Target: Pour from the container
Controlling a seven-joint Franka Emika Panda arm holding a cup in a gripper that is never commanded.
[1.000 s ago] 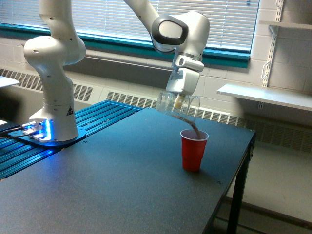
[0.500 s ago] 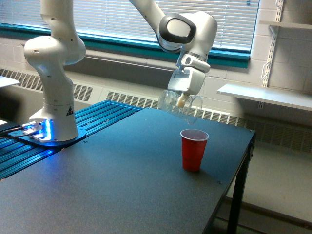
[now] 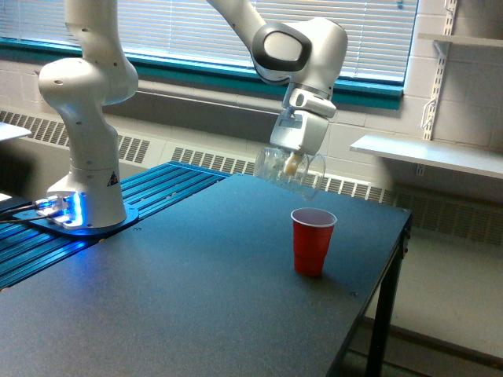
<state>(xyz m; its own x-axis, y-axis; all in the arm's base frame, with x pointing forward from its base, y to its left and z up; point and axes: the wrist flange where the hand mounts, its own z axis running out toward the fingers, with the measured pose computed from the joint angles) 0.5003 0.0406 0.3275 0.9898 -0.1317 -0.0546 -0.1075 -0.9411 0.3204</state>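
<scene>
Gripper (image 3: 291, 162) jaws clamped on the clear container (image 3: 288, 172), held tilted in the air above the dark bench (image 3: 181, 290). Red cup (image 3: 312, 241) stands upright below, toward the exterior view's right (no stream visible between them).

A dark table (image 3: 196, 283) lies mostly bare. One red cup (image 3: 312, 241) stands upright near its far edge on the exterior view's right, the only obstacle on the surface. Above and slightly behind it, the claw (image 3: 295, 161) holds a tilted clear container (image 3: 287, 173), with open air between container and cup. The robot base (image 3: 86, 208) blocks the far left side
</scene>
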